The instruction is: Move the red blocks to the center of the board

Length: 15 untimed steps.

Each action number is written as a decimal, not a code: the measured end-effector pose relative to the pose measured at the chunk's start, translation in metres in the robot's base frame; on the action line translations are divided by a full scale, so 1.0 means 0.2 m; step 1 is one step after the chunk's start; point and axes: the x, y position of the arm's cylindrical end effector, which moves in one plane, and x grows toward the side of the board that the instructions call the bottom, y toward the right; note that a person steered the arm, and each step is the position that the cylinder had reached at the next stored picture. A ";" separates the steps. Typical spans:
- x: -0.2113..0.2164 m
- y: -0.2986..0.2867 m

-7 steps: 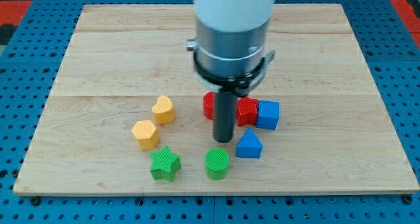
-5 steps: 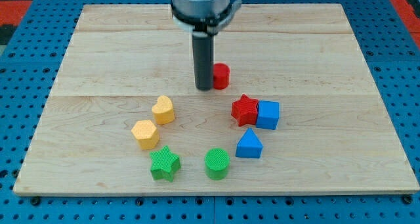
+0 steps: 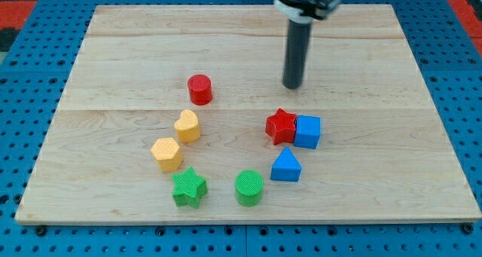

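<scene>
A red cylinder [image 3: 199,89] stands left of the board's middle, just above the yellow heart. A red star [image 3: 281,126] sits right of the middle and touches a blue cube [image 3: 307,131] on its right. My tip [image 3: 291,86] is above the red star, a short gap away from it, and well to the right of the red cylinder. It touches no block.
A yellow heart [image 3: 187,126] and a yellow hexagon [image 3: 166,153] lie lower left. A green star [image 3: 188,188] and a green cylinder [image 3: 249,187] sit near the bottom. A blue triangle [image 3: 286,166] lies below the blue cube. The wooden board [image 3: 376,76] lies on a blue pegboard.
The red cylinder moved from beside the red star up, then left to above the yellow heart. My tip moved up the board and then right, to above the red star.
</scene>
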 end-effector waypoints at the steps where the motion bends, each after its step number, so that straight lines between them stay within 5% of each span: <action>1: 0.14 -0.13; 2: 0.40 -0.03; 3: 0.43 0.10; 6: 0.78 -0.05; 7: 0.65 -0.15; 8: 0.18 -0.27; 9: -0.06 -0.55; 11: 0.14 -0.47; 12: 0.02 -1.05; 14: -0.08 -1.47; 15: -0.38 -1.36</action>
